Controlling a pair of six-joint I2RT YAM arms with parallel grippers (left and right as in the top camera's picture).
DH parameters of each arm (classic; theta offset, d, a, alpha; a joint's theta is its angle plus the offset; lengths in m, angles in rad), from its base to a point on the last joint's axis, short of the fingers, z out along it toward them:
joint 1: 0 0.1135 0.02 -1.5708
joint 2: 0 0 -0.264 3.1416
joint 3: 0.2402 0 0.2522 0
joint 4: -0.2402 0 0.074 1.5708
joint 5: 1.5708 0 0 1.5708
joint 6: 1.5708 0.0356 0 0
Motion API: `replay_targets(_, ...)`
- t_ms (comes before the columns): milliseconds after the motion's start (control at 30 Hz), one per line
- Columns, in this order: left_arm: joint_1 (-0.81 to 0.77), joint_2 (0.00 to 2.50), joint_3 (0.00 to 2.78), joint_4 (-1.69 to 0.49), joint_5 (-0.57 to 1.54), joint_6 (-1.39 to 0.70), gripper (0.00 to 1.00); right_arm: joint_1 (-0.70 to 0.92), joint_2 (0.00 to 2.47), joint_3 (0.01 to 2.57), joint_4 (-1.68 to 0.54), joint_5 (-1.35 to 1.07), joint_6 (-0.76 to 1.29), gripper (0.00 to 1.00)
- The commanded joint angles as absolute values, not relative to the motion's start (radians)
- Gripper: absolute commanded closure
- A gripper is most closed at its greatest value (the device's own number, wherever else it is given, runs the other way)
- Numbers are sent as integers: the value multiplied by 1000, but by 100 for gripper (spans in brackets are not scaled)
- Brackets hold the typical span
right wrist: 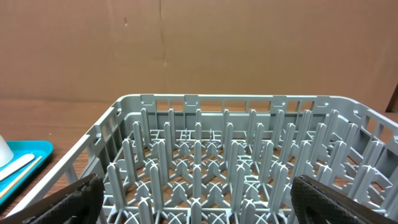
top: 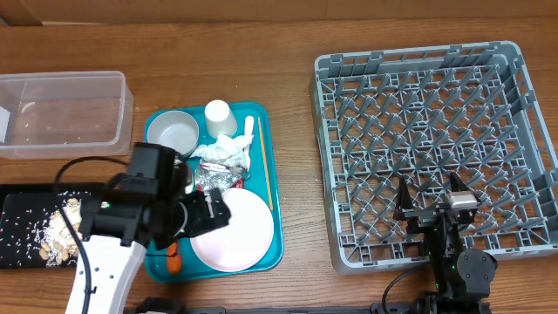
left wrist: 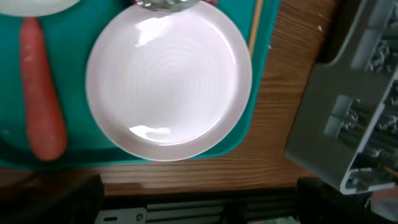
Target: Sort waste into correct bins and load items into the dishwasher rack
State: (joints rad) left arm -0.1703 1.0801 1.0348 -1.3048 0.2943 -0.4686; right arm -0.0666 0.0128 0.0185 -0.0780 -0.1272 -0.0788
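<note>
- Left gripper (top: 209, 212) hangs over the far-left part of the plate (top: 234, 228), jaws spread wide and nothing between them. In its wrist view only the two dark fingertips show, at the bottom corners.
- Right gripper (top: 429, 205) sits above the near edge of the rack (top: 418, 58), jaws also wide apart and bare. Its wrist view cuts the fingers off at the bottom.
- The plate lies flat in the near-right corner of the teal tray (top: 272, 174), and the left arm covers its left rim from overhead.
- An orange carrot-like piece (left wrist: 40, 93) lies left of the plate, mostly hidden under the arm from overhead.
- A white rim (left wrist: 31, 5) is cut off at the top-left of the left wrist view. I cannot tell whether it is a second bowl.
- The foil (top: 214, 179) lies just beyond the plate, with the napkin (top: 225, 153) touching its far side.
- A thin wooden stick (top: 264, 166) runs along the tray's right edge.
- The bowl (top: 172, 133), the cup (top: 218, 118) and the utensil (top: 248, 129) sit at the tray's far end.
- The scraps (top: 65, 227) lie in the black tray (top: 22, 205) at near left, whose right end the arm hides.
- The tub (top: 61, 77) stands at far left, and a white bit inside it is cut off by the frame.
</note>
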Motion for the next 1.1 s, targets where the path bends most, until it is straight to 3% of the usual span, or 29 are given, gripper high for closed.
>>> replay_targets(0, -237, 1080, 1058, -1268, 329, -429, 0, -72, 3, 8, -72, -133, -79, 0)
replay_targets(467, -311, 1093, 1057, -1229, 327, -434, 0, -72, 3, 8, -72, -133, -79, 0)
replay_targets(800, -311, 1162, 1057, -1222, 151, -456, 0, -72, 3, 8, -72, -133, -79, 0)
replay_targets(1067, -308, 1173, 1080, -1217, 150, -456, 0, -72, 3, 8, -72, -133, -79, 0)
